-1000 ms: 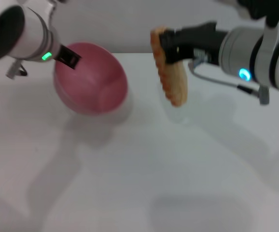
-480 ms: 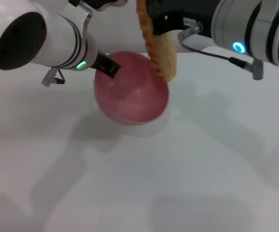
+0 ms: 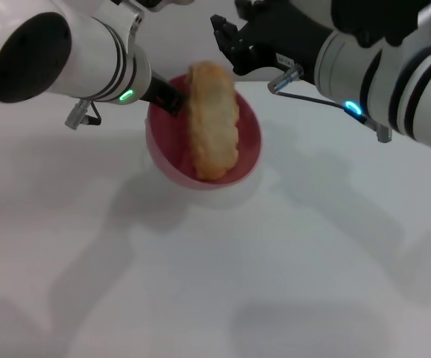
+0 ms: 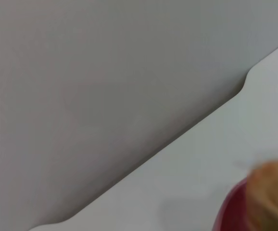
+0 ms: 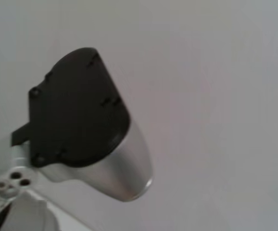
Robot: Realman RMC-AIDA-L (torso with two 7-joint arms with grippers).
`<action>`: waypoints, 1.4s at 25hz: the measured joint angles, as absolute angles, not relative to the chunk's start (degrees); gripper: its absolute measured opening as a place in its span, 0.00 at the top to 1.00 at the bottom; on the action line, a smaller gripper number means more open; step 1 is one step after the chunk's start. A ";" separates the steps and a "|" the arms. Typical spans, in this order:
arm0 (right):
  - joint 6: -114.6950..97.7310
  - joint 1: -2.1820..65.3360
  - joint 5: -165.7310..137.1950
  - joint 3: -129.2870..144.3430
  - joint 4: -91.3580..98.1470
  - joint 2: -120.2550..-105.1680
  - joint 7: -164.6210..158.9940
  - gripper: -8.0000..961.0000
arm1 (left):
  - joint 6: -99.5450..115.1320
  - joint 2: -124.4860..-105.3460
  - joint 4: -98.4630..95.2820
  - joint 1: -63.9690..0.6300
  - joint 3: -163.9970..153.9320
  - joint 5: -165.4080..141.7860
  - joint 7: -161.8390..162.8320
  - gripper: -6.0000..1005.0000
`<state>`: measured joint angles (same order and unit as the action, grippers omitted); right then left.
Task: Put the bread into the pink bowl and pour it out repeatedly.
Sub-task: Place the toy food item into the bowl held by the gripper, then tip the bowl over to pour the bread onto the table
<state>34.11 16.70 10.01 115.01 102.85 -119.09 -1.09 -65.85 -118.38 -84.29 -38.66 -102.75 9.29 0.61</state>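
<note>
Gripping the pink bowl (image 3: 204,145) by its far-left rim, the left tool (image 3: 168,98) has its dark fingers closed on the edge, one tip showing just inside the bowl near the top of the bread (image 3: 212,119). The right tool (image 3: 229,41) hovers above and behind the bowl's far rim with its black fingers spread apart and nothing between them; it is clear of the loaf. The bread lies in the bowl, stood on end and leaning against the inner wall, its upper end rising past the far rim and its lower end down near the front of the basin, pale golden side facing the head camera. The bowl sits low over the white counter (image 3: 215,268), tipped slightly toward the camera; I cannot tell whether its base touches the surface. From the left wrist camera only a sliver of the bowl's rim (image 4: 230,209) and a blurred orange end of the loaf (image 4: 271,195) show in a corner, with the counter's far edge running across. The right wrist camera shows a black-capped silver arm segment (image 5: 81,130) against a plain grey background
</note>
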 joint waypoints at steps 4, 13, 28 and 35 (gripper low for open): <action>27.53 15.72 7.53 115.19 100.75 -119.11 -0.92 0.66 | -65.83 -118.38 -84.21 -38.70 -102.73 9.38 0.61 0.94; -1.46 3.89 -15.20 109.46 93.70 -119.60 -2.99 0.34 | -65.23 -118.33 -82.60 -39.00 -102.30 9.57 0.62 0.94; -47.08 -9.25 9.92 103.25 76.07 -119.75 15.16 0.30 | -66.56 -118.42 -82.54 -40.97 -103.97 9.01 0.78 0.94; -36.27 -7.87 26.51 103.07 72.63 -119.39 15.56 0.30 | -66.79 -118.48 -82.35 -41.10 -103.96 8.97 1.14 0.94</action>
<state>-36.27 -7.87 26.51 103.07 72.63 -119.39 15.56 -66.79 -118.48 -82.35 -41.10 -103.96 8.97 1.14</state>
